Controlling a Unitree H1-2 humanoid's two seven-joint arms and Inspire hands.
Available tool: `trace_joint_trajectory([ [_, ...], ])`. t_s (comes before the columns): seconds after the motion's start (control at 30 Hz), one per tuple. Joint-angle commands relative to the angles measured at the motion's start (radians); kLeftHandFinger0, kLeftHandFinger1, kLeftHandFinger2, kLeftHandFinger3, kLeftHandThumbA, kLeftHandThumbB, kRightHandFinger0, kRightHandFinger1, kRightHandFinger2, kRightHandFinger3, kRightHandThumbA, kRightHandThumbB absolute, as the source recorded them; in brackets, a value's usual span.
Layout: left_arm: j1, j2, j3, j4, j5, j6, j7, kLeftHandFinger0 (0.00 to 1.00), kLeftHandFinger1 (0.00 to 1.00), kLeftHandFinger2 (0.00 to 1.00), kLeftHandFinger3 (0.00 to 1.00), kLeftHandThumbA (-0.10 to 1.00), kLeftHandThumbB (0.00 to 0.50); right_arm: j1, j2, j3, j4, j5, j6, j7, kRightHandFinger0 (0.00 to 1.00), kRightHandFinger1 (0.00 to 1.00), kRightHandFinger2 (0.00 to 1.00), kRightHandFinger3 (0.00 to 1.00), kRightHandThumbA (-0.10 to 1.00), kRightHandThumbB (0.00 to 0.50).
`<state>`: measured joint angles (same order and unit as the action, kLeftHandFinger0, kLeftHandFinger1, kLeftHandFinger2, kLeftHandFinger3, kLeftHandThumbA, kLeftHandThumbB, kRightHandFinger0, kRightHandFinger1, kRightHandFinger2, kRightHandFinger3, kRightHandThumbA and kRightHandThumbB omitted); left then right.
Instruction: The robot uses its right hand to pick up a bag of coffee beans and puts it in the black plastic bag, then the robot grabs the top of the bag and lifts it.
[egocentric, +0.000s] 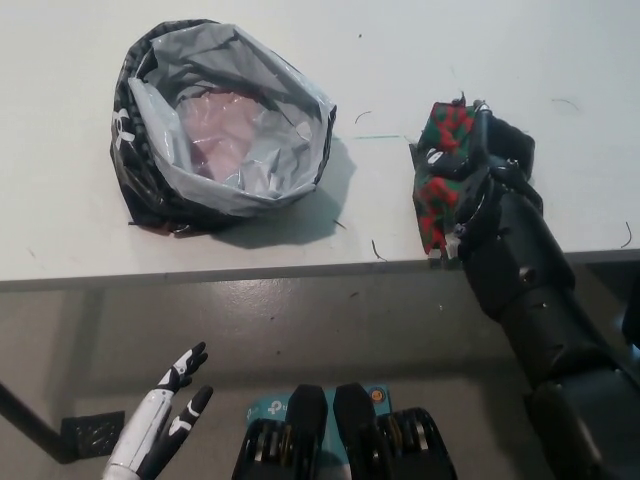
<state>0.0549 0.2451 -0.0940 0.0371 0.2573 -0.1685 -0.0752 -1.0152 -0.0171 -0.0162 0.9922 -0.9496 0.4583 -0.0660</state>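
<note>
- Your coffee bag (441, 172) — red and green, dark edges — sits at the near edge of the white table (560, 60), well right of the black plastic bag (222, 122).
- Your right hand (492, 185) is on that coffee bag, fingers (455, 190) curled over its right side and pressing against it.
- The plastic bag lies open-mouthed on the table, grey lining showing, something pinkish inside.
- Your left hand (170, 415) rests low, below the table edge — fingers spread, holding nothing.
</note>
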Motion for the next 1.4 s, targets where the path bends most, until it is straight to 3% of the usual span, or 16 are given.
trace_joint_trajectory([
  [0.0,-0.008,0.017,0.009,-0.019,0.004,-0.027,0.005,1.00,1.00,1.00,1.00,1.00,0.229,0.022,-0.003,-0.049,-0.024,0.176,-0.020,-0.058,0.00,0.05,0.18,1.00,-0.10,0.226],
  [0.03,-0.008,0.017,0.009,-0.020,0.005,-0.026,0.006,1.00,1.00,1.00,1.00,1.00,0.227,0.024,0.001,-0.078,-0.023,0.212,-0.040,-0.077,0.05,0.13,0.27,1.00,-0.10,0.232],
  [0.1,-0.008,0.016,0.010,-0.022,0.006,-0.024,0.007,1.00,1.00,1.00,1.00,1.00,0.225,0.030,0.009,-0.177,-0.004,0.334,-0.133,-0.141,0.05,0.10,0.19,0.46,-0.10,0.221],
  [0.17,-0.009,0.016,0.010,-0.022,0.005,-0.023,0.006,1.00,1.00,1.00,1.00,1.00,0.225,0.027,0.012,-0.217,0.010,0.379,-0.165,-0.158,0.03,0.09,0.19,0.38,-0.10,0.223],
  [0.23,-0.012,0.014,0.011,-0.022,-0.001,-0.023,0.005,1.00,1.00,1.00,1.00,1.00,0.228,0.018,0.021,-0.414,0.055,0.601,-0.272,-0.131,0.00,0.00,0.07,0.45,-0.10,0.123],
  [0.27,-0.013,0.014,0.011,-0.022,-0.001,-0.023,0.005,1.00,1.00,1.00,1.00,1.00,0.229,0.012,0.027,-0.512,0.071,0.706,-0.306,-0.119,0.00,0.01,0.08,0.63,-0.10,0.120],
  [0.33,-0.013,0.014,0.011,-0.022,-0.001,-0.023,0.005,1.00,1.00,1.00,1.00,1.00,0.218,0.002,0.037,-0.674,0.099,0.869,-0.347,-0.099,0.00,0.17,0.35,0.96,-0.10,0.147],
  [0.37,-0.012,0.015,0.012,-0.021,-0.001,-0.025,0.005,1.00,1.00,1.00,1.00,1.00,0.215,-0.003,0.038,-0.746,0.116,0.942,-0.354,-0.077,0.00,0.17,0.40,1.00,-0.10,0.117],
  [0.43,-0.015,0.015,0.013,-0.019,-0.006,-0.028,0.004,1.00,1.00,1.00,1.00,1.00,0.213,-0.019,0.033,-0.891,0.153,1.077,-0.346,-0.028,0.00,0.15,0.61,1.00,-0.10,0.108],
  [0.47,-0.017,0.016,0.013,-0.021,-0.005,-0.024,0.004,1.00,1.00,1.00,1.00,1.00,0.212,-0.033,0.018,-1.009,0.187,1.183,-0.296,0.032,0.00,0.06,0.58,1.00,-0.10,0.073],
  [0.53,-0.018,0.015,0.012,-0.021,-0.002,-0.023,0.006,1.00,1.00,1.00,1.00,1.00,0.208,-0.041,0.005,-1.096,0.213,1.255,-0.261,0.069,0.00,0.01,0.55,1.00,-0.10,0.090],
  [0.97,-0.006,0.009,0.016,-0.014,-0.004,-0.026,0.013,1.00,1.00,1.00,1.00,1.00,0.181,-0.076,0.018,-1.311,0.258,1.356,-0.284,0.080,0.00,0.01,0.64,1.00,-0.10,0.046],
  [1.13,-0.001,0.006,0.012,-0.005,-0.001,-0.037,0.018,1.00,1.00,1.00,1.00,1.00,0.170,-0.096,0.020,-1.371,0.265,1.378,-0.275,0.095,0.00,0.12,0.66,0.64,-0.10,0.043],
  [1.17,0.001,0.004,0.012,-0.004,-0.002,-0.040,0.018,1.00,1.00,1.00,1.00,1.00,0.168,-0.103,0.021,-1.379,0.265,1.378,-0.271,0.098,0.00,0.15,0.67,0.68,-0.10,0.034],
  [1.27,0.001,0.004,0.014,-0.002,-0.005,-0.035,0.018,1.00,1.00,1.00,1.00,1.00,0.166,-0.126,0.028,-1.410,0.258,1.395,-0.257,0.124,0.00,0.21,0.67,1.00,-0.10,0.045],
  [1.37,0.000,0.002,0.015,-0.003,-0.010,-0.033,0.017,1.00,1.00,1.00,1.00,0.99,0.160,-0.137,0.032,-1.413,0.249,1.391,-0.252,0.143,0.00,0.23,0.68,1.00,-0.10,0.030],
])
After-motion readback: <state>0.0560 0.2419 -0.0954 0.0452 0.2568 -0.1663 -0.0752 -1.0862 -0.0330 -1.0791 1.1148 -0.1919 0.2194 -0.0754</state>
